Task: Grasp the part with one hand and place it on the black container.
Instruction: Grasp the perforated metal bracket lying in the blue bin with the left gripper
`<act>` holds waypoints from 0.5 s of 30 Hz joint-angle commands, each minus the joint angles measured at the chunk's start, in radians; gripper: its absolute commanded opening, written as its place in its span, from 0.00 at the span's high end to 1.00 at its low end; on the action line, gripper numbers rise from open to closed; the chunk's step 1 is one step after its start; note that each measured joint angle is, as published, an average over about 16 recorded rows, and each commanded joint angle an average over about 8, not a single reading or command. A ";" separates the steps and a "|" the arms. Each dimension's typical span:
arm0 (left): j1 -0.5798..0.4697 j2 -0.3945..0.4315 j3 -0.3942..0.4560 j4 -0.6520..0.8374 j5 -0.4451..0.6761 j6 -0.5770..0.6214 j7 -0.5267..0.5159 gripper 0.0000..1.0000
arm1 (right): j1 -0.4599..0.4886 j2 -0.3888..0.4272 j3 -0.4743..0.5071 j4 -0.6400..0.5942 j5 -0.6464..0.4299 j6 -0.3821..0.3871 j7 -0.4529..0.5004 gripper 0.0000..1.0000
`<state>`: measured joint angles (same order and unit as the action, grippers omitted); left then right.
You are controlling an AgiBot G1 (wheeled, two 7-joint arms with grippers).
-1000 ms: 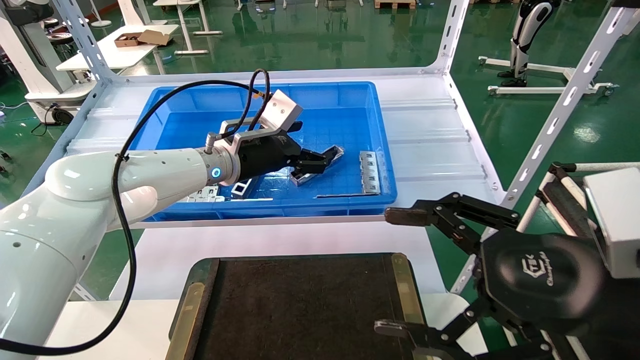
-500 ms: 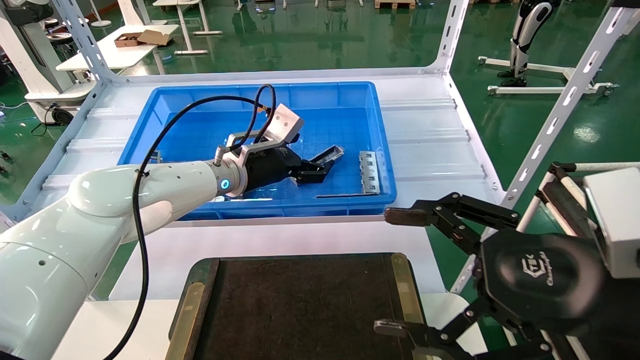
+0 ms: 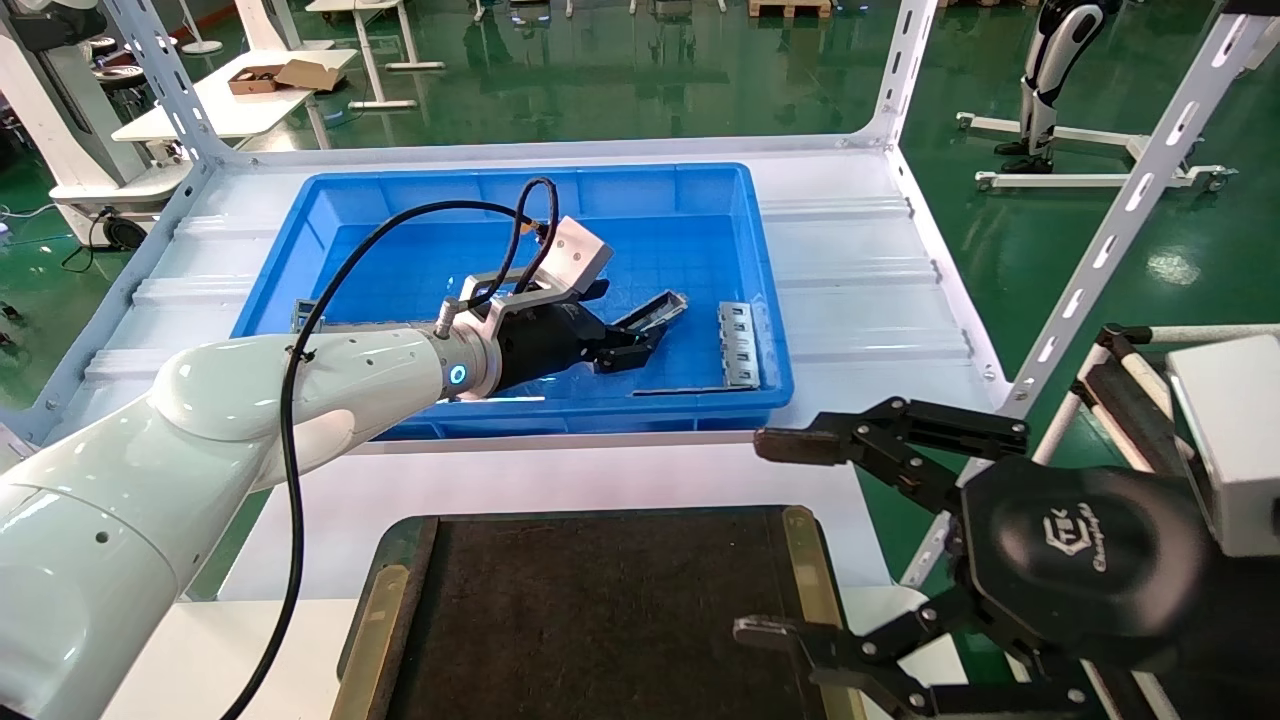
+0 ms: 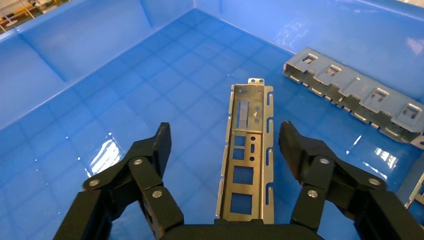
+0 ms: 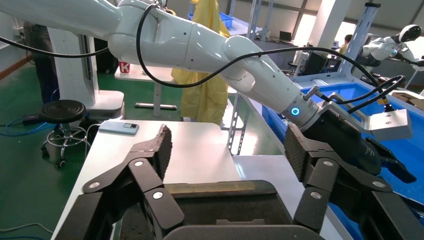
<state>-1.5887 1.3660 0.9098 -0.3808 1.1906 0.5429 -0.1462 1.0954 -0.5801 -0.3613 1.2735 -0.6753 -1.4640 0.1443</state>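
Nearest the robot, the black tray [image 3: 600,610] sits on the white bench [image 3: 560,480], its dark felt face bare, brass strips along both long sides. Beside its right edge hangs the right gripper [image 3: 770,540], fingers spread wide, nothing between them; in its own wrist view the right gripper [image 5: 227,145] hangs above the tray [image 5: 225,202].

Beyond the tray, the blue bin [image 3: 765,300] stands on the shelf. The left arm reaches into it from the left side. The left gripper [image 3: 640,345] is low in the bin's right half, fingers spread. In the left wrist view the left gripper [image 4: 225,145] straddles the part [image 4: 247,150]: one finger on each side, neither touching it. The part [image 3: 655,312] lies flat on the bin floor, a slim grey channel with cut-out windows.

Just to the right of it lies a grey bar with square holes [image 3: 738,343], close to the bin's right wall; the same bar [image 4: 355,95] appears in the left wrist view.
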 commanded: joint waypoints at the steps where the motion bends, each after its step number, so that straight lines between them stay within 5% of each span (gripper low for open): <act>1: -0.002 0.000 0.016 -0.001 -0.011 -0.003 -0.005 1.00 | 0.000 0.000 0.000 0.000 0.000 0.000 0.000 1.00; 15: -0.012 -0.001 0.102 0.005 -0.086 -0.028 -0.027 1.00 | 0.000 0.000 0.000 0.000 0.000 0.000 0.000 1.00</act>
<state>-1.6007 1.3647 1.0113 -0.3757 1.1046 0.5150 -0.1723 1.0954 -0.5800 -0.3615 1.2735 -0.6751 -1.4640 0.1442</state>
